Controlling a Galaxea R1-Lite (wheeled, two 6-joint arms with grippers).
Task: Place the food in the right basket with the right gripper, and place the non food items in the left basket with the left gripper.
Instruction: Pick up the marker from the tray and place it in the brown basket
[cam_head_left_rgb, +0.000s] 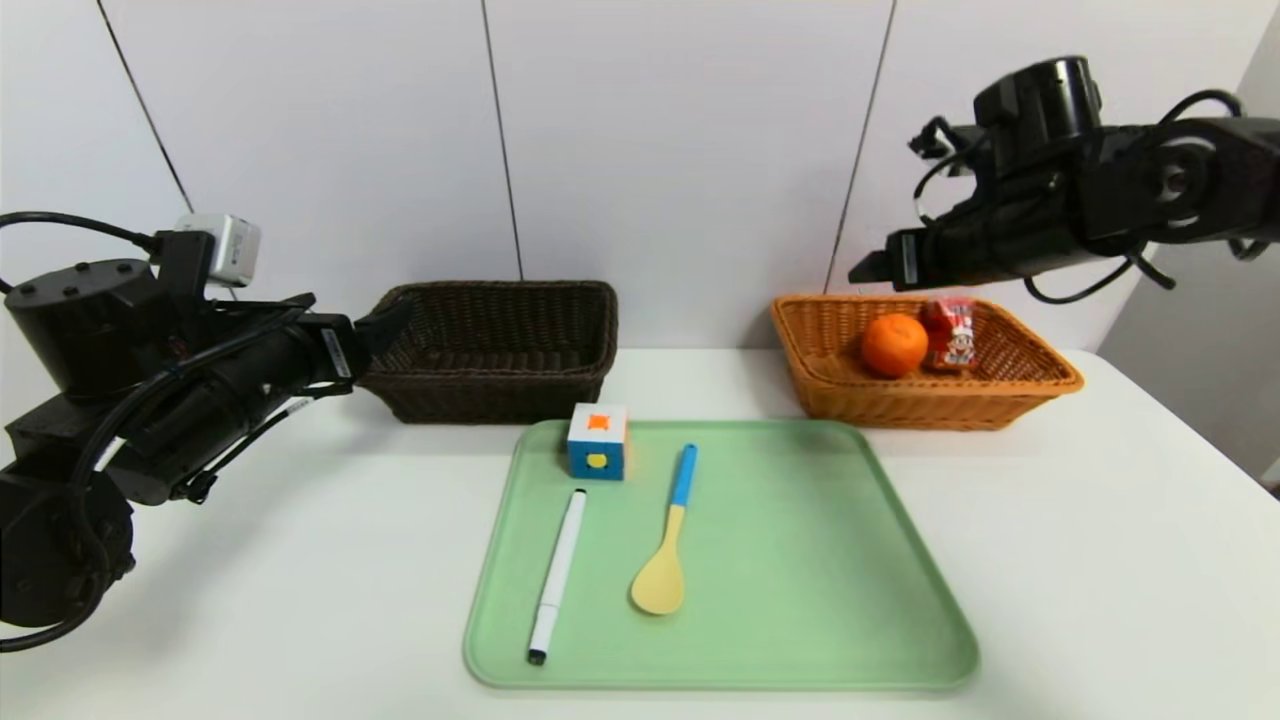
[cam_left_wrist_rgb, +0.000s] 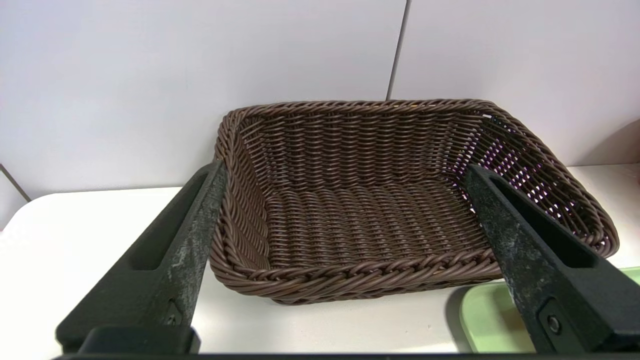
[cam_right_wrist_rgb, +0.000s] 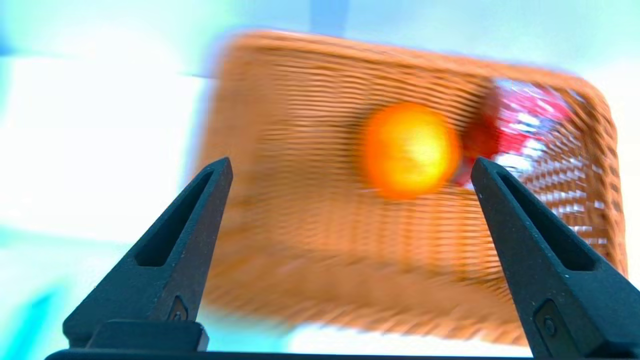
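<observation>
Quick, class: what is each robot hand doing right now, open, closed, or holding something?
Left hand: open, holding nothing, facing the dark basket.
Right hand: open, holding nothing, above the orange basket.

- Two wicker baskets: one dark brown basket (cam_head_left_rgb: 497, 350), one orange-tan basket (cam_head_left_rgb: 1010, 385).
- One green tray (cam_head_left_rgb: 800, 560).
- One orange (cam_head_left_rgb: 894, 345).
- One red snack packet (cam_head_left_rgb: 951, 334).
- One coloured cube (cam_head_left_rgb: 598, 441).
- One white marker (cam_head_left_rgb: 557, 575).
- One yellow spoon with a blue handle (cam_head_left_rgb: 668, 540).
- Two black robot arms, each with one gripper: left gripper (cam_head_left_rgb: 385, 325), right gripper (cam_head_left_rgb: 875, 268).
</observation>
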